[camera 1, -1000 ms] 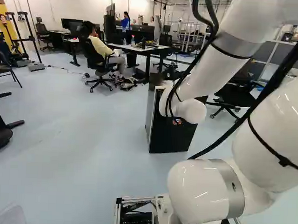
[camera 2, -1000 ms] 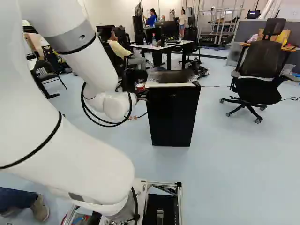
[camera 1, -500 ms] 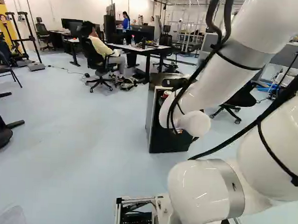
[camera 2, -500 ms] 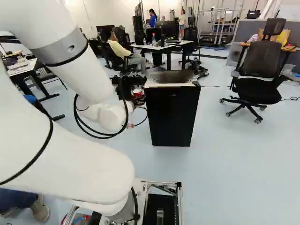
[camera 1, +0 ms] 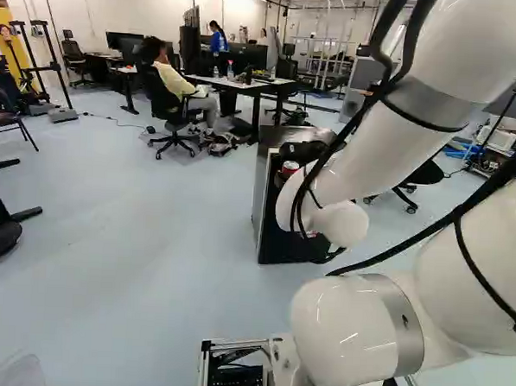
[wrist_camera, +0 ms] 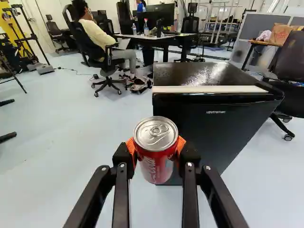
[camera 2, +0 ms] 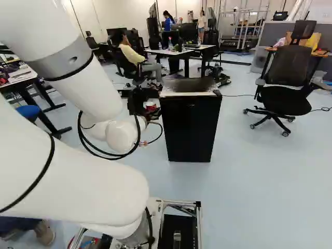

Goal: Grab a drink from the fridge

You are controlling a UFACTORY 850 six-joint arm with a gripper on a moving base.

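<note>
Grasping the red can (wrist_camera: 164, 156), the fingers (camera 1: 303, 150) face a black fridge (camera 2: 191, 129) partly ahead — table (camera 2: 168, 52) beyond.

base views behind arm (camera 1: 359, 332) share fridge (camera 2: 190, 129) ahead; wrist view nearer

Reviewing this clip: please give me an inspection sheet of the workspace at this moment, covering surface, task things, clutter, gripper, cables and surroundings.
Surface: smooth pale blue floor; no spill seen.
Task things: red drink can with silver lid, upright and held outside the small black box-shaped fridge; the fridge's front appears shut.
Clutter: jumbled items on the floor, too small to name, behind the fridge.
Gripper: black two-finger gripper with orange pads, closed on the can from both sides.
Cables: black cables run along the white arm; no snag seen.
Surroundings: black mesh-backed office chair right of the fridge in the right base view; white-topped desk beyond.
</note>
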